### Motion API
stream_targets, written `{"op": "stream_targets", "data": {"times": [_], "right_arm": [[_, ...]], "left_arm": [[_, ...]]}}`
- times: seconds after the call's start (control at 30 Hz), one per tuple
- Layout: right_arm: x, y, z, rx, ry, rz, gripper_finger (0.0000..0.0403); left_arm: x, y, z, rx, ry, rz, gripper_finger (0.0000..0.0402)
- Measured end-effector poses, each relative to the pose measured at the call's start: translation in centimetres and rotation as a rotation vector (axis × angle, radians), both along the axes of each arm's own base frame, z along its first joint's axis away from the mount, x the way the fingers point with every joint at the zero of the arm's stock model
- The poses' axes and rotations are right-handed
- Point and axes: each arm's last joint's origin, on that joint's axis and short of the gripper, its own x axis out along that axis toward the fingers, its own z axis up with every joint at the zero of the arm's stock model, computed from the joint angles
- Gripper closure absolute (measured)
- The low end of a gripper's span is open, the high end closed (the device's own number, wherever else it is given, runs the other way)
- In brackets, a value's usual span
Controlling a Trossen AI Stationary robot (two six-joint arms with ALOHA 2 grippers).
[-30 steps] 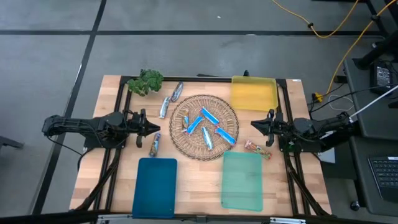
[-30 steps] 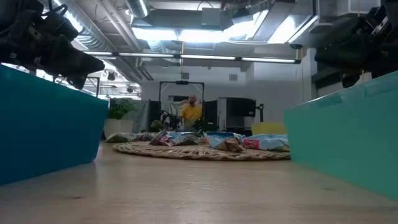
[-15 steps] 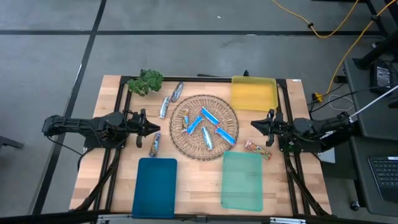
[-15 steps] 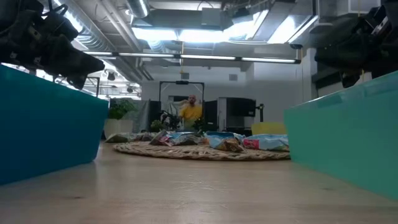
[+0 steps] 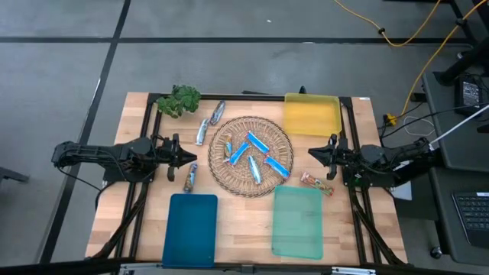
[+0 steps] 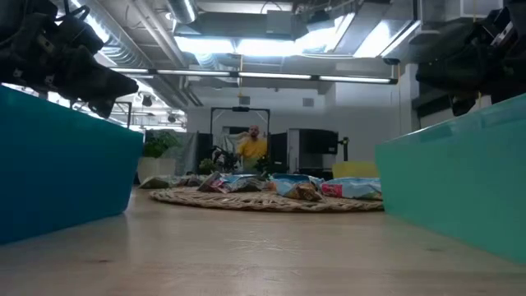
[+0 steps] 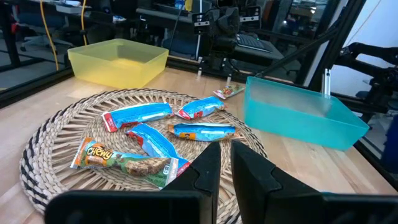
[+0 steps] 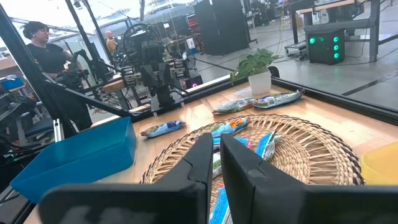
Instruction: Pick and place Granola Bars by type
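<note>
Nothing has been moved since the earlier frame: left gripper (image 5: 186, 156) and right gripper (image 5: 312, 153) (fingers closed together, empty) are held flanking the Granola Bars (image 5: 249, 155).

Your two arms are black, jointed and slim. Each ends in a left pincer (image 5: 186, 157) or right pincer (image 5: 312, 152) with two dark, blocky, matte fingers (image 7: 205, 169).

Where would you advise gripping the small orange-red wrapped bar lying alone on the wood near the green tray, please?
Grip the orange-red wrapped bar across its narrow middle, from straight above. It lies flat and slanted beside the green tray, so turn the fingers square to its long axis. The right gripper is nearest.
</note>
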Motion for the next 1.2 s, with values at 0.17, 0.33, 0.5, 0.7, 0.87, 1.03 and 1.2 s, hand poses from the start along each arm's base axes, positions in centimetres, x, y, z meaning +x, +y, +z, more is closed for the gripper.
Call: {"op": "stream_targets", "data": {"times": [0.17,0.33,0.5,0.7,0.87,1.03,1.2], "right_arm": [[0.0,0.0,0.0,0.000,0.000,0.000,0.0368],[0.0,0.0,0.0,0.000,0.000,0.000,0.0368],[0.0,0.0,0.0,0.003,-0.001,0.000,0.0368],[0.0,0.0,0.0,0.061,-0.014,0.000,0.0368],[0.0,0.0,0.0,0.080,-0.018,0.000,0.0368],[0.0,0.0,0.1,0.083,-0.034,0.000,0.0368],[0.0,-0.1,0.2,0.082,-0.037,-0.019,0.0368]], "left_arm": [[0.0,0.0,0.0,0.000,0.000,0.000,0.0368],[0.0,0.0,0.0,0.000,0.000,0.000,0.0368],[0.0,0.0,0.0,0.000,0.000,0.000,0.0368],[0.0,0.0,0.0,0.000,-0.001,0.000,0.0368],[0.0,0.0,0.0,0.000,0.000,0.001,0.0368],[0.0,0.2,0.2,0.005,-0.019,0.063,0.0368],[0.0,0.4,1.0,-0.113,-0.124,0.148,0.0368]]}}
